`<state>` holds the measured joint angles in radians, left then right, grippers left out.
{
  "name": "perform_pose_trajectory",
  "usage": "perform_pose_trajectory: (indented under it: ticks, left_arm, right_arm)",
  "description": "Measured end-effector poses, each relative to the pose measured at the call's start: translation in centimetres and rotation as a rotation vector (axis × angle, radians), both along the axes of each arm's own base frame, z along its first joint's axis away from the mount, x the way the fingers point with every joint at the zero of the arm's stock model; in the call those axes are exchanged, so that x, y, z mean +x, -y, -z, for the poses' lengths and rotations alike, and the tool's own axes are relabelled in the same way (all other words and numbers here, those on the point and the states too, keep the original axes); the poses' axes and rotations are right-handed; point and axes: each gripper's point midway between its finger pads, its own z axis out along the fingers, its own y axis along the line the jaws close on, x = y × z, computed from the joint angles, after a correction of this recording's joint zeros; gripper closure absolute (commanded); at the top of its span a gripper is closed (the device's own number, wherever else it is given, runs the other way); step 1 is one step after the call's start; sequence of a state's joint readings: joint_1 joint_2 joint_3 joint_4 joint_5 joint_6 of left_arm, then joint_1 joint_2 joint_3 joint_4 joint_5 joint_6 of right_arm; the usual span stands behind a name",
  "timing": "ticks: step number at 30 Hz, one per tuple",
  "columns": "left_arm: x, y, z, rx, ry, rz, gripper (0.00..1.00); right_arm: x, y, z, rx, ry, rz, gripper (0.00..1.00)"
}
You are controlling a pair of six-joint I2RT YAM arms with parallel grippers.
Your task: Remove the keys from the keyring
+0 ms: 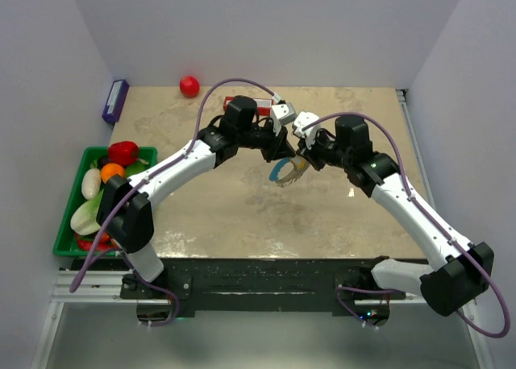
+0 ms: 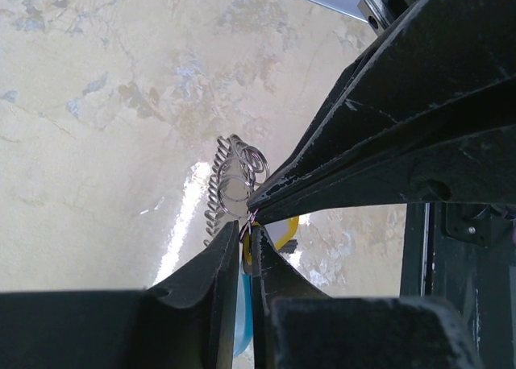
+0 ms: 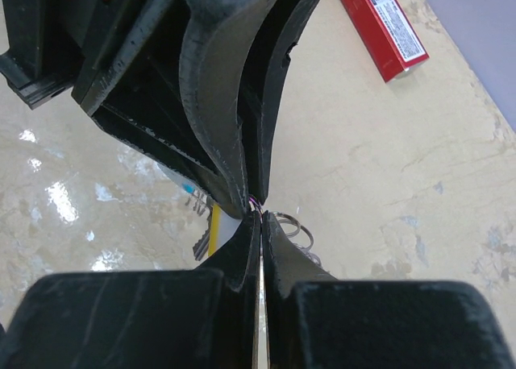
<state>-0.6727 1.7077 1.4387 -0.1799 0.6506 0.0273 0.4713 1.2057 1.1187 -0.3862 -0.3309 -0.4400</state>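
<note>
The left hand [image 2: 246, 234] and the right hand [image 3: 260, 221] are both closed, tip to tip, on the keyring [image 1: 284, 173]. It hangs over the table [image 1: 242, 216] centre. The brass key [image 2: 287, 227] sits beside the fingertips.

Your tabletop [image 2: 97, 103] looks glossy and marbled, the keyring [image 2: 238, 176] is shiny metal, and the left claw [image 2: 246, 234] is matt, scuffed black plastic.

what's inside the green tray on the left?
In the green tray: a red pepper, an orange, a white vegetable, a pale green one and something red at the near end. The left arm covers the near right corner, so anything there is hidden.
</note>
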Motion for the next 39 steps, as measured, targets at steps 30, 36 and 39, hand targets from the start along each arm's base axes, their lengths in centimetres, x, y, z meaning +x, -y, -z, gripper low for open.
perform_pose_trajectory:
  ticks: [30, 36, 39]
  left_arm:
    - [-4.6, -0.8, -1.6, -0.226, -0.314, 0.241, 1.0]
    - [-5.6, -1.0, -2.4, -0.285, -0.352, 0.301, 1.0]
    - [-5.8, -1.1, -2.7, -0.304, -0.36, 0.314, 1.0]
  right_arm:
    - [-4.8, -0.4, -0.8, -0.005, 0.266, -0.355, 1.0]
    - [-5.3, -0.7, -1.7, 0.024, 0.281, -0.377, 1.0]
    - [-5.3, -0.8, -2.0, 0.043, 0.271, -0.367, 1.0]
